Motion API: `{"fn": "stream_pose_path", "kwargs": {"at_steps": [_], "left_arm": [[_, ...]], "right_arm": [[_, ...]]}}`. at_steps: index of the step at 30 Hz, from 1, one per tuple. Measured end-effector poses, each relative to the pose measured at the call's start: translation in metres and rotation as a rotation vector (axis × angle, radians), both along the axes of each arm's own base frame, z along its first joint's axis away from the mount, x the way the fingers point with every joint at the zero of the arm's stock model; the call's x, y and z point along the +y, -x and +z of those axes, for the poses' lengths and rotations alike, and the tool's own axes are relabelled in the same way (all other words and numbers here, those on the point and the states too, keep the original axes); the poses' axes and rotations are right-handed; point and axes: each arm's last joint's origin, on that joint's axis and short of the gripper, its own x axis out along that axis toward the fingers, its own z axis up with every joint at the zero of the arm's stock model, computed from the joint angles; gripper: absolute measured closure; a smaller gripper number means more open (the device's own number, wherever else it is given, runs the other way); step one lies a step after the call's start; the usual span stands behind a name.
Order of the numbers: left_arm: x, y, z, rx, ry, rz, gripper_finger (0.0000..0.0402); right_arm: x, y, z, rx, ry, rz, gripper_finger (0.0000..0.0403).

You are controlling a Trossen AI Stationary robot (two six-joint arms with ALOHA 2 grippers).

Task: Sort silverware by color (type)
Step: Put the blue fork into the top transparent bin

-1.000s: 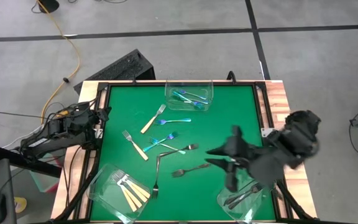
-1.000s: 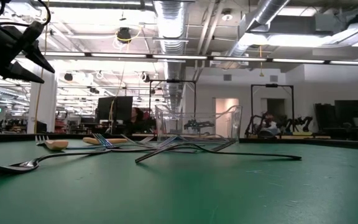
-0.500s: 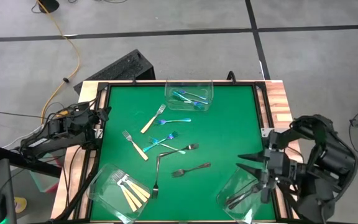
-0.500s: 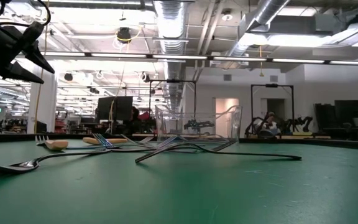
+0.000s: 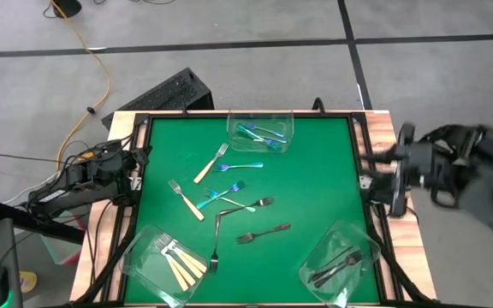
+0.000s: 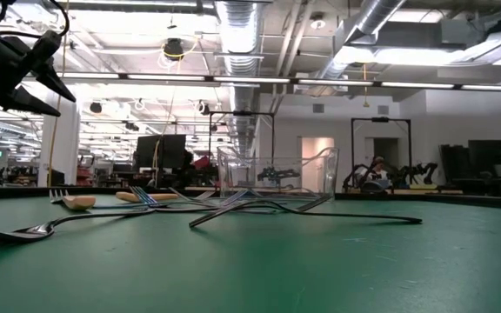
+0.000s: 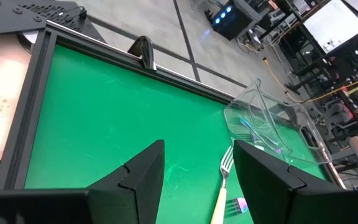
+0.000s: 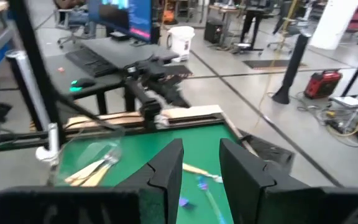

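The green table (image 5: 315,171) holds three clear tubs: one at the far edge (image 5: 261,130) with blue forks in it, one at the near left corner (image 5: 163,261) with tan forks (image 5: 178,261), one at the near right corner (image 5: 339,265) with grey forks (image 5: 336,267). Between them, loose forks lie near mid-table: a tan one (image 5: 210,163), a second tan one (image 5: 186,199), blue ones (image 5: 229,188), and grey ones (image 5: 264,233), two of them meeting at an angle. So sorting looks partly done.

The right gripper (image 5: 396,175) sits off the table's right edge, fingers spread a little with nothing between them, as the right wrist view shows (image 8: 194,165). The left gripper (image 5: 135,162) waits at the table's left edge, fingers apart and empty (image 7: 194,168).

Likely risks, as I judge them:
- The loose forks near the middle overlap or touch, so closing on one may drag a neighbour or lift two kinds at once.
- Slim flat forks on the mat may slip out of a pinch or pivot when lifted by one end.
- The tubs look light; a descending gripper clipping a rim could tip one and spill sorted forks.
- The right arm returning from outside could catch the table frame (image 5: 371,184).

No brand, label or readable writing shows on the forks, tubs or table; a distant monitor in the right wrist view is unreadable.
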Motion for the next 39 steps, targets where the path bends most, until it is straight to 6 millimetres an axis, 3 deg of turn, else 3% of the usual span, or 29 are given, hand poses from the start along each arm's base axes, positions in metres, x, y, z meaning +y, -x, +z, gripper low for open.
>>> {"fn": "stream_pose_path", "kwargs": {"at_steps": [10, 15, 19, 28, 39], "left_arm": [[0.000, 0.000, 0.000, -0.020, 0.019, -0.005, 0.0226], [0.000, 0.000, 0.000, -0.018, 0.016, -0.001, 0.0226], [0.000, 0.000, 0.000, -0.003, 0.006, -0.007, 0.0226], [0.000, 0.000, 0.000, -0.002, -0.006, 0.015, 0.0226], [0.000, 0.000, 0.000, -0.019, 0.008, 0.008, 0.0226]], "right_arm": [[-0.074, 0.041, 0.014, -0.043, 0.008, -0.053, 0.0276], [-0.092, 0.055, 0.004, -0.054, -0.049, -0.060, 0.0276], [-0.100, 0.061, -0.016, -0.050, -0.094, -0.081, 0.0276], [-0.090, 0.054, -0.082, -0.012, -0.116, -0.099, 0.0276], [-0.063, 0.039, -0.162, -0.058, -0.282, 0.102, 0.0276]]}}
